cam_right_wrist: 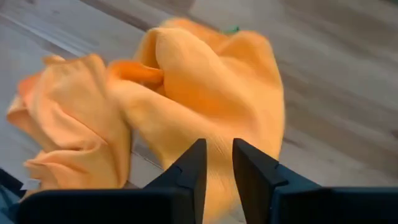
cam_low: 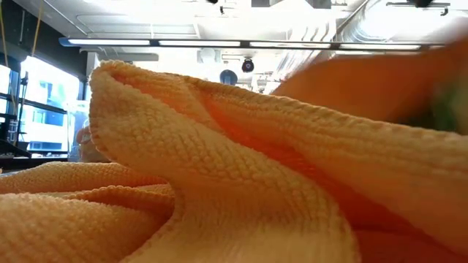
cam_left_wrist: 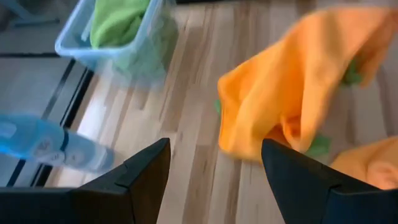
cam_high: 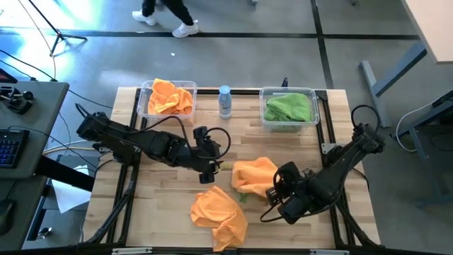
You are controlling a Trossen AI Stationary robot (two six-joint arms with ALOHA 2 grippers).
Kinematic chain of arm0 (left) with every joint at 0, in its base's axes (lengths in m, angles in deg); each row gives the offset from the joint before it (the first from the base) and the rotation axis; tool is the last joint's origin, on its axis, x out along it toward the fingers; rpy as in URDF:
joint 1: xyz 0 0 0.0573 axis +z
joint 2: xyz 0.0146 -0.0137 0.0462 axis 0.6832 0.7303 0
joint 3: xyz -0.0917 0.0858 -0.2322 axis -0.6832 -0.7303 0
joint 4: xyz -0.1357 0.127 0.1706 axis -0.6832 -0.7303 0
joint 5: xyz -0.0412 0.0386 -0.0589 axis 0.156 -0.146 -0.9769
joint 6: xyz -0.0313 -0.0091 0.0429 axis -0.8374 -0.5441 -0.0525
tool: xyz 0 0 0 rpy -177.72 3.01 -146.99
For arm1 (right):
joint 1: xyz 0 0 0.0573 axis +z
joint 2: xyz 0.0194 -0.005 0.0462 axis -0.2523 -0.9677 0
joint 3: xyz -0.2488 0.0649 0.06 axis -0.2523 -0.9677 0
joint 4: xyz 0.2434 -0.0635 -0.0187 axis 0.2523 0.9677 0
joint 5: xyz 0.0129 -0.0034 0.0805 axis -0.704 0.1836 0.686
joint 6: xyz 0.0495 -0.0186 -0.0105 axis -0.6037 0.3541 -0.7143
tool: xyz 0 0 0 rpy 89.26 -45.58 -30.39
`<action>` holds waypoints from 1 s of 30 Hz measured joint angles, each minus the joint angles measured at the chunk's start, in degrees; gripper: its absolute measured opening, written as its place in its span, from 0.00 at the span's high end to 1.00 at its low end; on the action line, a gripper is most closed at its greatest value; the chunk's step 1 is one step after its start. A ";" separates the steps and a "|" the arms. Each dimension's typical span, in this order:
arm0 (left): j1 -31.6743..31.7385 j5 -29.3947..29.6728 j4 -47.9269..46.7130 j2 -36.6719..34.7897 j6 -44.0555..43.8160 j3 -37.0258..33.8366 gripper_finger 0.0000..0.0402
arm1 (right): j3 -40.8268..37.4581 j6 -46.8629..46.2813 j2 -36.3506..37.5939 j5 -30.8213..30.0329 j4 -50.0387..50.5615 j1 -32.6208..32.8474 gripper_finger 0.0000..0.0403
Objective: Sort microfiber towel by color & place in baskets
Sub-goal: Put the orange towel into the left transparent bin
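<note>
Low view, nearest the camera: an orange microfiber towel (cam_low: 219, 183) fills most of the lower part of the picture, its looped weave plain, folded into thick rounded ridges.

High view, front of the wooden surface (cam_high: 163, 198): this crumpled orange towel (cam_high: 221, 214) lies near the front edge. A second orange towel (cam_high: 255, 176) lies just behind it and slightly right, bunched, with a scrap of green cloth (cam_high: 241, 196) showing at its lower edge.

The right gripper (cam_high: 273, 193) sits at the right edge of that second towel. In the right wrist view its jaws stand only narrowly apart, with orange cloth (cam_right_wrist: 205, 106) directly ahead of them and showing in the gap; whether they clamp it I cannot tell.

The left gripper (cam_high: 210, 173) is at mid-surface, just left of the second towel. Its jaws are wide apart and hold nothing; the left wrist view shows bare wood between them.

Rear of the surface: the left basket (cam_high: 145, 95) holds orange towels (cam_high: 171, 97); the right basket (cam_high: 313, 95) holds green towels (cam_high: 289, 108). A blue-capped bottle (cam_high: 225, 101) stands between the baskets.
</note>
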 joint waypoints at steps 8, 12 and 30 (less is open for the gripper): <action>-0.48 -1.65 -0.97 -2.18 -6.29 -9.68 0.40 | -12.49 -1.33 0.00 1.79 -17.17 0.18 0.79; -0.59 -2.12 -1.02 -3.85 -10.67 -15.07 0.40 | -18.54 3.97 0.00 1.85 -27.35 -1.05 0.79; -0.92 -3.08 0.01 -7.90 -16.30 -19.87 0.40 | -23.82 29.69 -2.39 10.58 -31.15 -9.74 0.79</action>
